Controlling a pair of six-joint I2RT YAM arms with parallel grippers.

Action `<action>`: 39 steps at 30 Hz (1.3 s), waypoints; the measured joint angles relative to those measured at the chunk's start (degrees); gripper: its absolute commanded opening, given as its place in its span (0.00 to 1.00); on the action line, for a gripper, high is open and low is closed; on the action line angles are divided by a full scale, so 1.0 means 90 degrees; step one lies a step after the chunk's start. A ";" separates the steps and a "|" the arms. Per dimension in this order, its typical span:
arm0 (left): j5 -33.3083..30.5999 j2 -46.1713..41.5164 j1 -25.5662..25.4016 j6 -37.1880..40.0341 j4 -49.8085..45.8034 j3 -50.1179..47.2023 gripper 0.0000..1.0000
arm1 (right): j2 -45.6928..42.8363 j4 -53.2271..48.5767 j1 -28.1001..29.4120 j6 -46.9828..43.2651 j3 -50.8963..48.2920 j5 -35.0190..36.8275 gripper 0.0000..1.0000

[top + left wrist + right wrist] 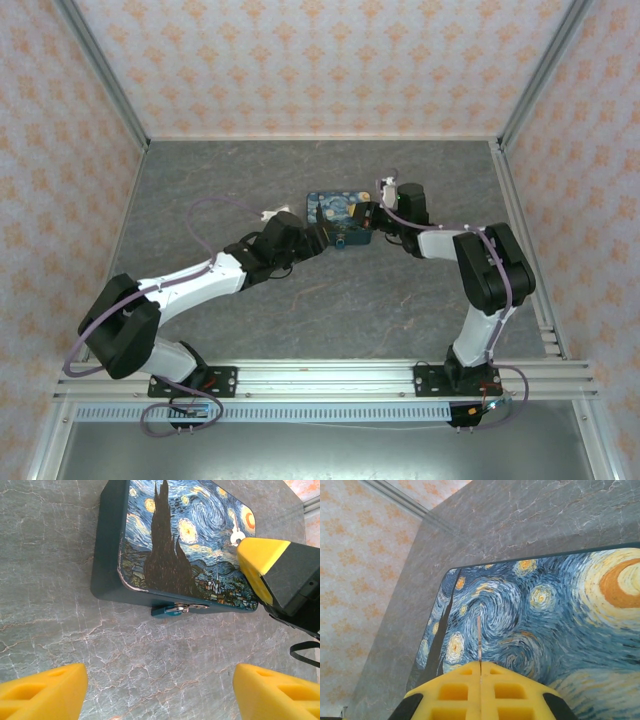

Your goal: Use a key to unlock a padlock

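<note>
Padlock hangs low on the front wall of the starry-night box, close to the table, its thin shackle caught in the metal hasp beside it. Step in hand, by my judgement: steady the lock so that the key can enter. To do this well, my left claw should come in square to the small teal body, pinch it by its flat sides, leave the keyhole uncovered and not shove the box. I cannot make out the keyhole's face from here, so alignment needs checking first. Left claw: fingers wide apart, holding nothing, touching nothing, short of the lock. Right claw: fingers pressed together on a thin metal blade, which I take for the key, poised over the lid's right end.
</note>
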 measured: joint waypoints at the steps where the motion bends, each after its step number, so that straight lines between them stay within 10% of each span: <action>1: 0.0007 0.0019 0.0000 0.0005 0.0010 0.0000 0.77 | 0.0000 0.0172 0.0000 0.0073 -0.0087 0.0000 0.00; 22: 0.0534 0.0843 0.0005 0.0656 0.0617 0.0000 0.75 | -0.0063 0.2084 0.0753 0.1243 -0.1110 0.0539 0.00; 39: 0.0534 0.0816 0.0119 0.0665 0.0714 -0.0083 0.75 | -0.0194 -0.0168 0.0049 0.0544 -0.0056 0.0449 0.00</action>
